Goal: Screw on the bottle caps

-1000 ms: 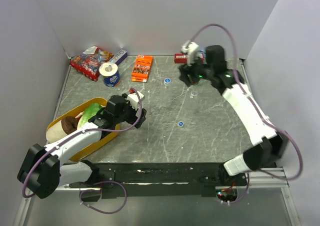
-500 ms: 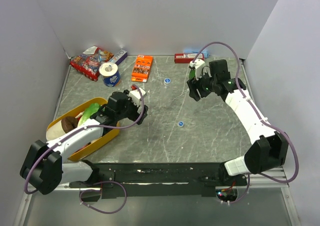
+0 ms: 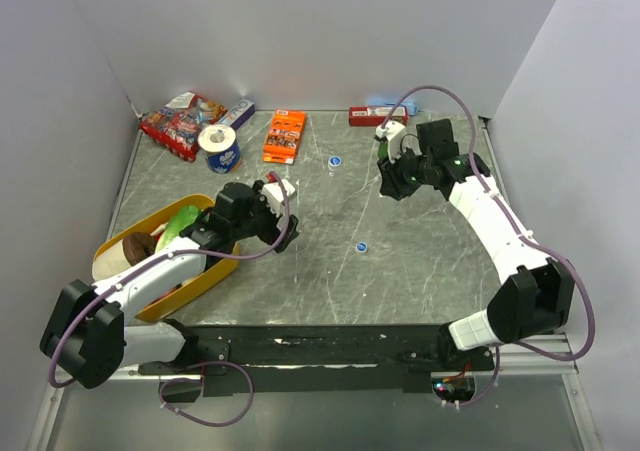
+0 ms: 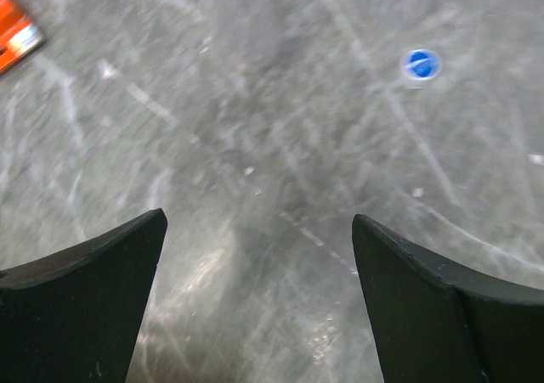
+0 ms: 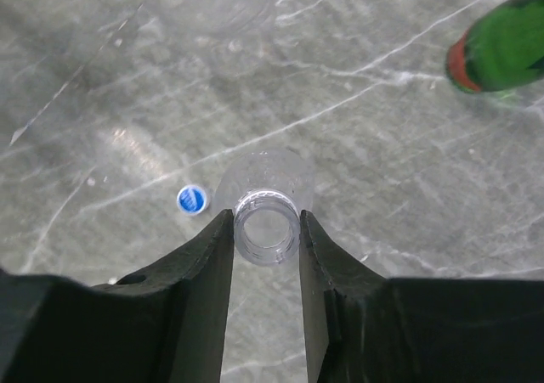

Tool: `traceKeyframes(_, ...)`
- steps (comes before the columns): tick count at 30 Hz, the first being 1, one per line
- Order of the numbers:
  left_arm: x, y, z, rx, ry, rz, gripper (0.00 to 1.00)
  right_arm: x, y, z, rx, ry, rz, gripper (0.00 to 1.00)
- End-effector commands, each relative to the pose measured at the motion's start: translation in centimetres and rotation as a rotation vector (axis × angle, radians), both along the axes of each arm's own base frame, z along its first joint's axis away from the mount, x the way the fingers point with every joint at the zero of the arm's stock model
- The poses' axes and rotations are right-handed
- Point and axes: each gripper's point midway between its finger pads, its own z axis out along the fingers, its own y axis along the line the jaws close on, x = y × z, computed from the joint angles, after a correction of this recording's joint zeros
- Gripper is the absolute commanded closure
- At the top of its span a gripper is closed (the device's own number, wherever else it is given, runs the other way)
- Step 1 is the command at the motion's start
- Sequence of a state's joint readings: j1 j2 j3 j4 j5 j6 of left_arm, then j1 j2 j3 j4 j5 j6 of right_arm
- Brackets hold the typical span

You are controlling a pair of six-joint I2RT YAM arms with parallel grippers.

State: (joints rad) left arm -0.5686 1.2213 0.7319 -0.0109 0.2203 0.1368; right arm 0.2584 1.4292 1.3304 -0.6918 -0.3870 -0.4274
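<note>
In the right wrist view a tall clear bottle (image 5: 266,226) stands upright on the grey table, open mouth up. My right gripper (image 5: 265,220) is shut on its threaded neck, one finger pressed against each side. A blue cap (image 5: 193,199) lies flat just left of the bottle. From above, my right gripper (image 3: 391,184) covers the bottle; a capped clear bottle stands to its left and another cap (image 3: 361,247) nearer mid-table. My left gripper (image 4: 257,222) hangs open and empty low over the table, with a blue cap (image 4: 421,64) ahead of it. A green bottle shows too.
A green glass bottle (image 5: 501,47) lies close by the right gripper. At the back stand a tape roll (image 3: 219,149), snack packs (image 3: 180,123), an orange box (image 3: 285,136) and a red box (image 3: 365,116). A yellow tray (image 3: 213,271) with items sits under the left arm.
My right gripper came forward from the back of the table, dropped over the clear bottle and closed on its neck. The left arm shifted only slightly.
</note>
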Motion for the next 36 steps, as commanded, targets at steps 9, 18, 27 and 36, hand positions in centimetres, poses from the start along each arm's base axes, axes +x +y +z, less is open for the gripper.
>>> traceKeyframes(9,-2.4,-6.5,10.5,-0.195,-0.203,-0.472,0.04,-12.0,4.9,14.6,0.204,-0.217,0.502,0.93)
traceKeyframes(18,-3.9,-7.5,11.8,-0.131,-0.283,-0.645,0.04,-13.2,10.2,19.9,0.294,-0.288,0.633,0.92)
traceKeyframes(27,-4.7,-7.3,12.3,-0.086,-0.312,-0.683,0.04,-11.0,10.8,19.7,0.209,-0.369,0.622,0.95)
traceKeyframes(36,-4.4,-8.1,12.4,-0.159,-0.304,-0.666,0.04,-13.1,13.1,22.1,0.4,-0.319,0.709,0.95)
